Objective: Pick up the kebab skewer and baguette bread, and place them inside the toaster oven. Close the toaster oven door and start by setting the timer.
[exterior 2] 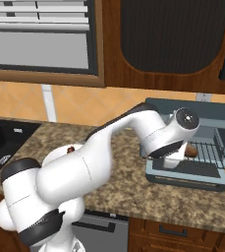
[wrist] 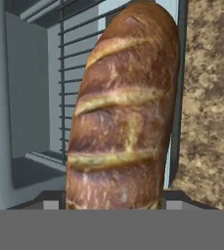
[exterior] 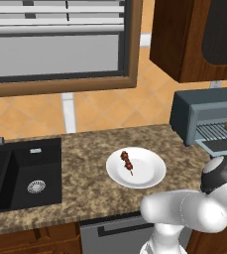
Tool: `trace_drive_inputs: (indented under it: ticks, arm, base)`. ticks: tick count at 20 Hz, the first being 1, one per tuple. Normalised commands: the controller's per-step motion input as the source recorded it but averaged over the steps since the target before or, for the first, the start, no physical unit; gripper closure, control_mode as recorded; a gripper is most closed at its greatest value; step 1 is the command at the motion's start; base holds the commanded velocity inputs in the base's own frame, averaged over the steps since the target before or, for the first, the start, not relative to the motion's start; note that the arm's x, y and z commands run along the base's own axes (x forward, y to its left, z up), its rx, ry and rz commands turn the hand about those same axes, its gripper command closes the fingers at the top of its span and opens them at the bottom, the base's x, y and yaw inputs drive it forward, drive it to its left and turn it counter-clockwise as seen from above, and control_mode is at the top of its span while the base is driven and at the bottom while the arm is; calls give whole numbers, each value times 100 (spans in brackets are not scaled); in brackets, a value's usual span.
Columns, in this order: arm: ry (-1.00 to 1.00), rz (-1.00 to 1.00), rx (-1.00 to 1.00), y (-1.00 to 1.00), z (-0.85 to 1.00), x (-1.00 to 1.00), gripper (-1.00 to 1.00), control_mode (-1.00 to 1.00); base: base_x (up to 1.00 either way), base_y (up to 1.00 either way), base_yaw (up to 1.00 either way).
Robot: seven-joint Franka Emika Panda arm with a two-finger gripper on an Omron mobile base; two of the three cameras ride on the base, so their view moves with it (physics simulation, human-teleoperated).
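- Toaster oven (exterior: pixel 204 116) is sitting at the counter's right end, its door (exterior 2: pixel 188 174) lying dropped open.
- Arm is reaching into the oven mouth, gripper (exterior 2: pixel 175 156) hanging over the wire rack (exterior 2: pixel 205 153).
- Baguette bread (wrist: pixel 123 112) is lying along the gripper, right over the rack; fingers appear to be clamping it, though the tips are hidden.
- Best handling, by judgement: lowering it flat onto the wires, clear of the frame, before letting go.
- Kebab skewer (exterior: pixel 127 161) is waiting on the white plate (exterior: pixel 149 178).
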Motion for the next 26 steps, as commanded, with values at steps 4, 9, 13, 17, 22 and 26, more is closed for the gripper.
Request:
trace_drive_inputs:
  ticks: [4,9,13,17,22,26]
  arm:
    - [-5,0,-4,-17,-34,6,100,-100]
    - [-5,0,-3,-14,-28,7,100,-100]
    - [0,-3,0,-7,0,33,100,-100]
    - [0,-1,0,0,0,31,100,-100]
    - [0,-1,0,0,0,30,100,-100]
    - [0,0,0,-5,-3,25,100,-100]
  base:
    - [0,0,0]
    - [0,0,0]
    - [0,0,0]
    - [0,0,0]
    - [0,0,0]
    - [0,0,0]
